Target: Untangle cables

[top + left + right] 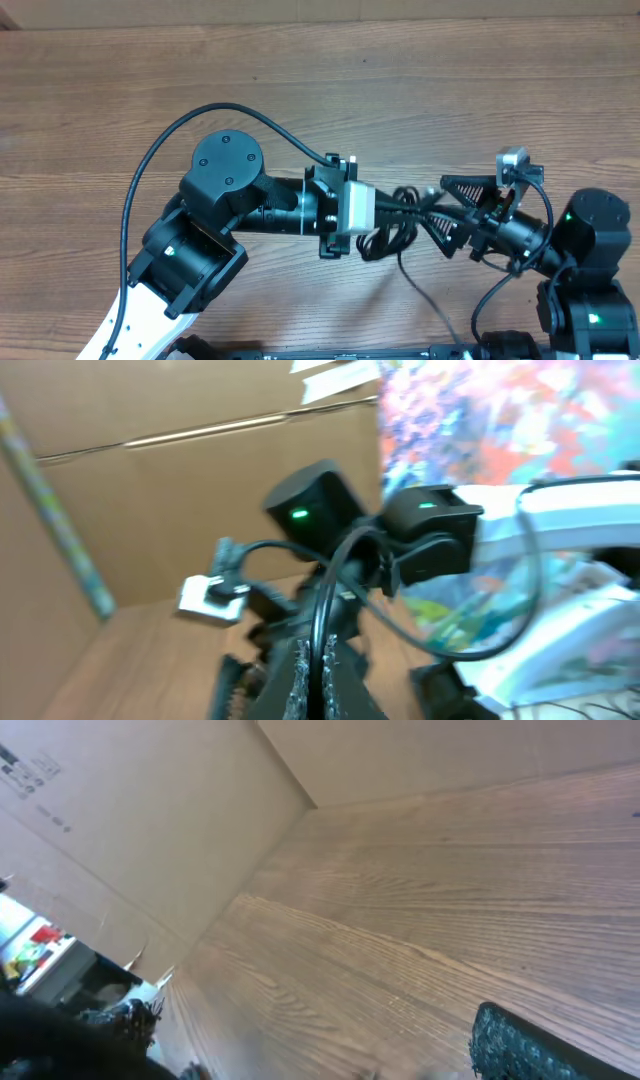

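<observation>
L gripper (398,205), centre of the overhead frame, is clamped tight on the cables (385,238). Its wrist cam shows a black cord pinched between the ribbed pads (300,675) at bottom centre. The bundle hangs in loose loops just below the jaws, w/ one cord trailing toward the frame's bottom edge. R gripper (440,208), right of centre, faces it w/ jaws spread wide, just beside the bundle. Can't tell if it touches; nothing gripped. Its own cam shows bare table (450,920), cardboard walls, colourful items at the left edge and dark finger (520,1045) parts in both bottom corners.
</observation>
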You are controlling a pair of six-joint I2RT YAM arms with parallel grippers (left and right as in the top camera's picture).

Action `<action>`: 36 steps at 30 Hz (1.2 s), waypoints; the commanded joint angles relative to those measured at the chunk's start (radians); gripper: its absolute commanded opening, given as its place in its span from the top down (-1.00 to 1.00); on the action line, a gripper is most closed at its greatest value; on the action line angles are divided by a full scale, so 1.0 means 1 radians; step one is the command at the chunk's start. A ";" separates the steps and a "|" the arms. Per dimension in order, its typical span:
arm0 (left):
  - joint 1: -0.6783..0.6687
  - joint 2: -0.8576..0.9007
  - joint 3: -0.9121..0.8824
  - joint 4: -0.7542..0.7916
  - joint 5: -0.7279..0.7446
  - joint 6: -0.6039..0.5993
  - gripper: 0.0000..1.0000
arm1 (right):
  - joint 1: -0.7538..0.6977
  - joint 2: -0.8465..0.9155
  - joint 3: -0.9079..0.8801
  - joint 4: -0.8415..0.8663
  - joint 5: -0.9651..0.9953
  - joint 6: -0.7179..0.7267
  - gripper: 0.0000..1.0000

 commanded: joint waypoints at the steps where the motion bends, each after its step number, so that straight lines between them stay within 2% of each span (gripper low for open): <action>1: 0.003 0.002 0.010 0.010 0.161 -0.014 0.91 | -0.001 0.040 0.013 0.011 0.094 -0.005 -1.00; 7: 0.004 0.002 0.010 0.014 0.294 -0.015 0.91 | -0.002 0.134 0.013 -0.013 0.378 -0.006 -1.00; 16: 0.005 -0.001 0.010 0.016 0.298 -0.014 0.91 | -0.002 0.178 0.013 -0.016 0.685 -0.009 -1.00; 21: 0.005 -0.002 0.010 0.016 0.298 -0.014 0.92 | -0.002 0.178 0.013 -0.019 0.718 -0.009 -1.00; 26: 0.006 -0.002 0.010 0.026 0.298 -0.014 0.91 | -0.002 0.178 0.013 -0.042 0.853 -0.008 -1.00; 32: 0.023 -0.002 0.010 0.026 0.237 -0.014 0.92 | -0.002 0.178 0.014 -0.064 0.835 -0.008 -1.00; 36: 0.032 -0.002 0.010 0.026 0.138 -0.015 0.91 | -0.002 0.175 0.014 -0.092 0.568 -0.009 -1.00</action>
